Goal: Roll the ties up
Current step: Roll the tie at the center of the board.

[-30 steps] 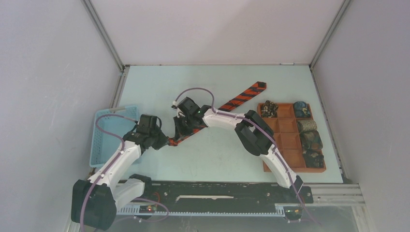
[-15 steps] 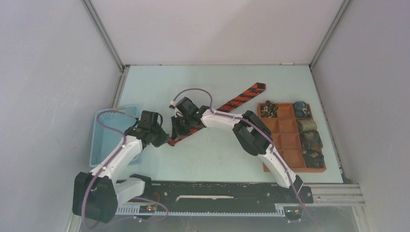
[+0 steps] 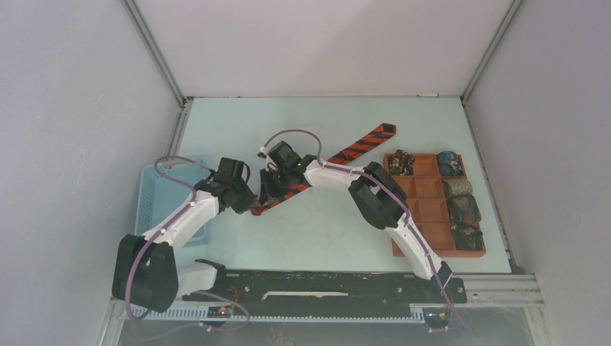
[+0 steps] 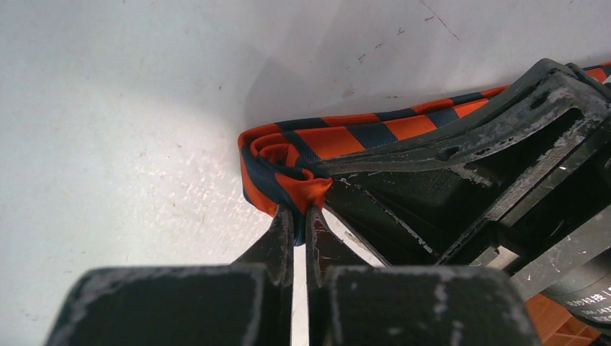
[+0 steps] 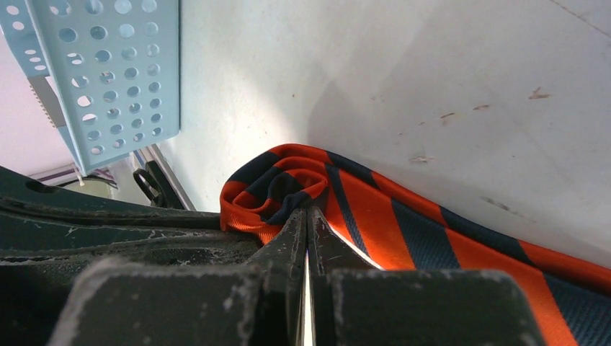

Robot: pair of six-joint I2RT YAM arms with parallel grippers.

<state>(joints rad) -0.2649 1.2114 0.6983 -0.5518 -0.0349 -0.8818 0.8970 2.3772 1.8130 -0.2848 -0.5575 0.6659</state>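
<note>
On the pale table [image 3: 324,238] the striped tie [image 3: 360,146] lies flat on a diagonal. Its wide end is far and to the right, close to the far left corner of the brown tray [image 3: 432,252], and its narrow end is near and left of centre, between our two arms. The tray at the right holds finished rolls [image 3: 462,209] in its right-hand compartments, and the blue basket [image 3: 153,209] stands at the left edge. Our left gripper [image 4: 299,213] and right gripper [image 5: 306,213] meet at the narrow end from opposite sides. Each has its jaws closed on the orange and dark cloth, and between them sits a small coil [image 4: 277,162] of a turn or two. We judge the tie light, limp and smooth. The loose length should drag over the table with little resistance, but the coil has no stiffness of its own and would likely spring open or telescope sideways if either pinch let go. The best hold, we think, is where we have it now, at the two edges of the coil's core. From there both grippers can turn together and keep the layers snug and square.
</note>
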